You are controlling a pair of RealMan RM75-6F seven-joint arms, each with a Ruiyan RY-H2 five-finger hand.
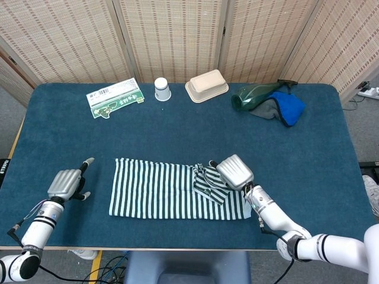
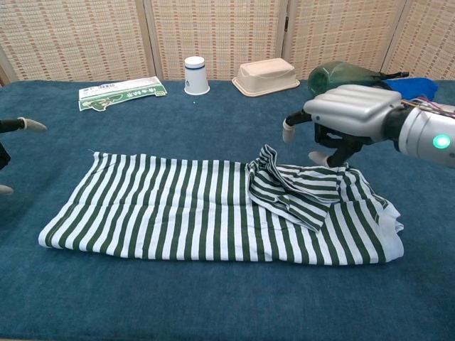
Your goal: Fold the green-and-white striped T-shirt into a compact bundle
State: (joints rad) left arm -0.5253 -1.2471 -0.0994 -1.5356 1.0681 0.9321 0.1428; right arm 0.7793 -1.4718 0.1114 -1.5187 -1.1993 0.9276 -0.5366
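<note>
The green-and-white striped T-shirt (image 1: 160, 189) (image 2: 170, 209) lies flat as a long band on the blue table, with a crumpled flap (image 2: 295, 188) folded back onto its right part. My right hand (image 1: 235, 171) (image 2: 348, 114) hovers above that flap, fingers apart, holding nothing. My left hand (image 1: 66, 183) rests near the table's left front edge, apart from the shirt, empty with fingers spread; in the chest view only its fingertips (image 2: 30, 125) show at the left border.
Along the far edge stand a green-and-white packet (image 1: 115, 97), a white paper cup (image 1: 161, 89), a beige lidded box (image 1: 206, 85), a green bottle (image 1: 253, 94) and a blue-and-grey cloth (image 1: 284, 108).
</note>
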